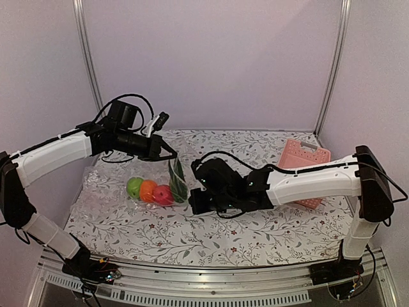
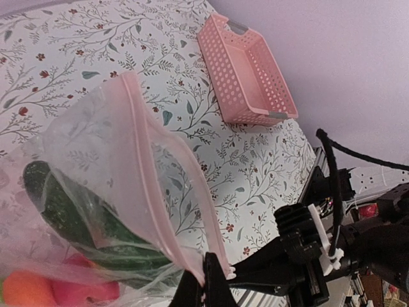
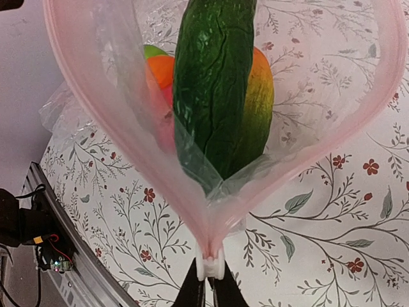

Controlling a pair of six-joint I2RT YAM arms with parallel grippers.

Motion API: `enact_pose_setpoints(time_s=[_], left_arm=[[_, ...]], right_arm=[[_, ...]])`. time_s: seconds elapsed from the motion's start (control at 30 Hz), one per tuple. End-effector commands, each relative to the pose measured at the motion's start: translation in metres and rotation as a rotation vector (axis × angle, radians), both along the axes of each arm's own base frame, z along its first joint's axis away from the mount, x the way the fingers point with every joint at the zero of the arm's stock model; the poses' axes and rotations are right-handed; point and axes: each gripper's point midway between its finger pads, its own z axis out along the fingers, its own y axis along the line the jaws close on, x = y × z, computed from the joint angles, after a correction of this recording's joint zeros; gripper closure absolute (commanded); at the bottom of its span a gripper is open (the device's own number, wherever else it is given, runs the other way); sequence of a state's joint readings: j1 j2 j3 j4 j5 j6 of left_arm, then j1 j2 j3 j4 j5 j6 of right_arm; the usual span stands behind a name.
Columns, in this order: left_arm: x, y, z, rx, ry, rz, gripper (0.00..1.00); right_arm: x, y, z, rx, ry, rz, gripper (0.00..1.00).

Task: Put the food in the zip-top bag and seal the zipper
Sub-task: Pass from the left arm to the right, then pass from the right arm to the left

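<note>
Jaws of left gripper [image 2: 204,284] and right gripper [image 3: 209,286] each pinched the gaping zipper [image 3: 208,240] — an uneven pull could slip it free.

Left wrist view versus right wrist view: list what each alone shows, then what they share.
Left wrist only: the pink basket. Right wrist only: the mango behind the cucumber. Both: the zip-top bag with its pink zipper gaping open, the cucumber and orange inside, and that arm's own claw, left claw or right claw, pinched on one zipper end.
</note>
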State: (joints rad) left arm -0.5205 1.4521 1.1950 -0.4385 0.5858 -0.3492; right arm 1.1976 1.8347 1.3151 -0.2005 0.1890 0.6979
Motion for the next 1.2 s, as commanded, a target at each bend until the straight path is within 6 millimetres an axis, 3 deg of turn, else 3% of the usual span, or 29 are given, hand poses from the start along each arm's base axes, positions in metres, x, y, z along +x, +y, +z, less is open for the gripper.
enact_pose_setpoints(time_s=[0.0, 0.2, 0.3, 0.5, 0.53, 0.7, 0.83, 0.93, 1.17], left_arm=[[0.003, 0.006, 0.003, -0.001, -0.022, 0.017, 1.0], [0.005, 0.007, 0.001, 0.009, -0.024, 0.023, 1.0], [0.007, 0.01, 0.0, 0.027, -0.032, 0.039, 0.99], [0.015, 0.03, 0.02, 0.043, -0.121, 0.121, 0.44], [0.016, 0.036, 0.027, 0.04, -0.153, 0.144, 0.4], [0.022, 0.077, 0.066, 0.029, -0.321, 0.278, 0.24], [0.024, 0.101, 0.082, 0.045, -0.392, 0.359, 0.19], [0.026, 0.107, 0.084, 0.041, -0.394, 0.374, 0.19], [0.02, 0.098, 0.09, -0.004, -0.403, 0.307, 0.17]], right_arm=[[0.008, 0.001, -0.004, -0.018, -0.033, -0.025, 0.97], [0.01, 0.0, 0.004, -0.014, -0.058, -0.024, 1.0], [0.01, -0.005, 0.022, -0.011, -0.09, -0.016, 1.0], [0.01, -0.027, 0.101, -0.071, -0.199, 0.033, 1.0], [0.012, -0.029, 0.118, -0.083, -0.231, 0.052, 1.0], [0.019, -0.036, 0.153, -0.097, -0.257, 0.124, 1.0], [0.025, -0.038, 0.187, -0.079, -0.315, 0.168, 1.0], [0.029, -0.038, 0.211, -0.058, -0.352, 0.202, 1.0], [0.038, -0.036, 0.213, -0.141, -0.407, 0.29, 1.0]])
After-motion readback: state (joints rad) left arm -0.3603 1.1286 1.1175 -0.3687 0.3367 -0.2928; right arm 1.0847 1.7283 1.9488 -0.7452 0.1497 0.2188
